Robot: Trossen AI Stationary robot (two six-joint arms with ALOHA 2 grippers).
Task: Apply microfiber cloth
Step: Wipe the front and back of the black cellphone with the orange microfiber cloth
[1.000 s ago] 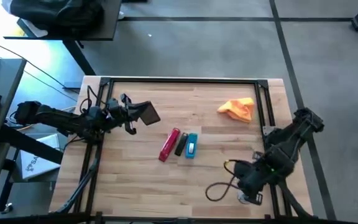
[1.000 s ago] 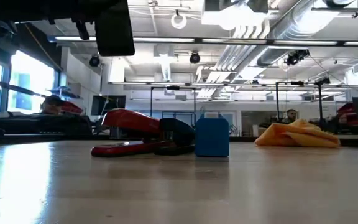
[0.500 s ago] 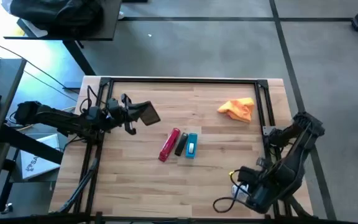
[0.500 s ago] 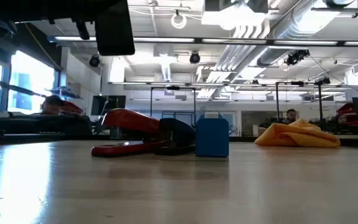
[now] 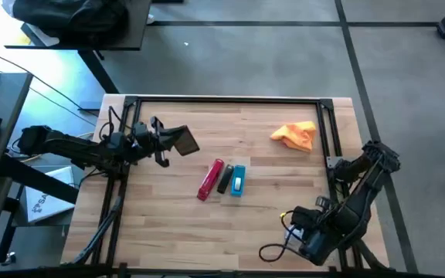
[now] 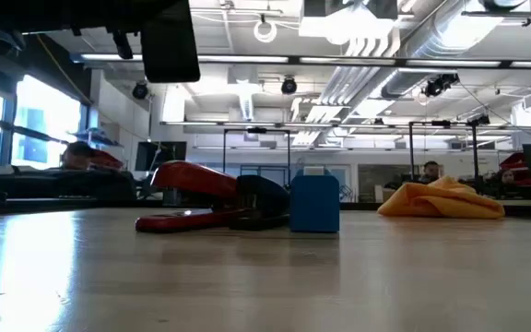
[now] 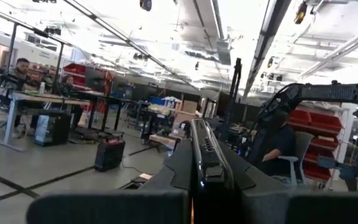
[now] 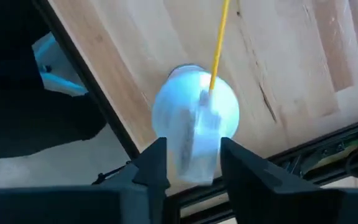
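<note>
The orange microfiber cloth [image 5: 296, 134] lies crumpled on the table at the far right, also seen in the low view [image 6: 441, 200]; no gripper is near it. My right gripper [image 8: 191, 155] is at the table's near right edge [image 5: 304, 245], pointing down over a small round white thing. Its fingers stand on either side of a yellow cable's pale plug. My left gripper [image 5: 184, 140] hangs shut above the table's left part, holding a flat dark object. My right gripper has the cable's plug between its fingers, above the round white thing. Whether the fingers touch the plug, I cannot tell. The round white thing is on the table by the edge.
A red stapler [image 5: 210, 180], a black piece [image 5: 225, 179] and a small blue box [image 5: 239, 181] lie together mid-table. A black metal frame [image 5: 222, 99] runs around the tabletop. A yellow cable [image 8: 219, 37] crosses the wood near my right gripper.
My right arm has shifted only a little, its gripper staying low at the near right corner. The cloth and the left arm have kept still.
</note>
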